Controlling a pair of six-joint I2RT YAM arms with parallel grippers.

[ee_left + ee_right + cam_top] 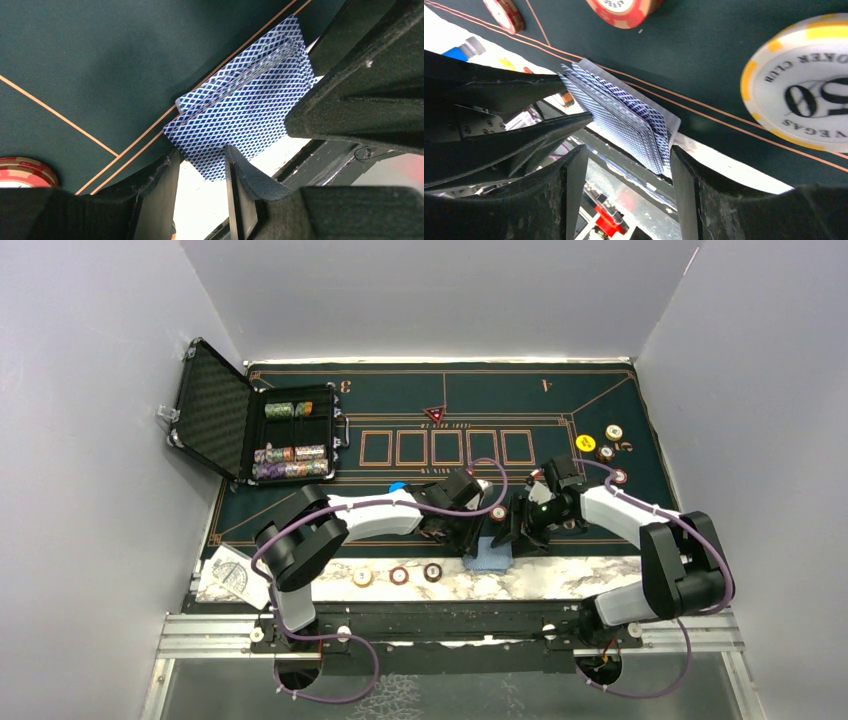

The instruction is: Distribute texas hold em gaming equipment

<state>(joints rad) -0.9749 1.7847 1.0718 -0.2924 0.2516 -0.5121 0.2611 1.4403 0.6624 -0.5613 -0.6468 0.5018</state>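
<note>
Left pincer [201, 161] pinches one end of the blue diamond-backed deck of playing cards [240, 100], slightly fanned, right over the near edge of the dark green felt mat [560, 400] with its orange lines. Right pincer [626, 160] straddles the deck's other end, black fingers spread. Off at far left the black foam-lined case [215, 405] stands open, rows of striped chips [292, 455] in its tray. Three round chips [399, 575] sit on the marble-patterned strip [570, 575] close by

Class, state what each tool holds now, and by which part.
Left tool pinches the blue-backed cards by one end of the deck. Right tool straddles the other end, open, gap showing beside the deck: not holding.
</note>
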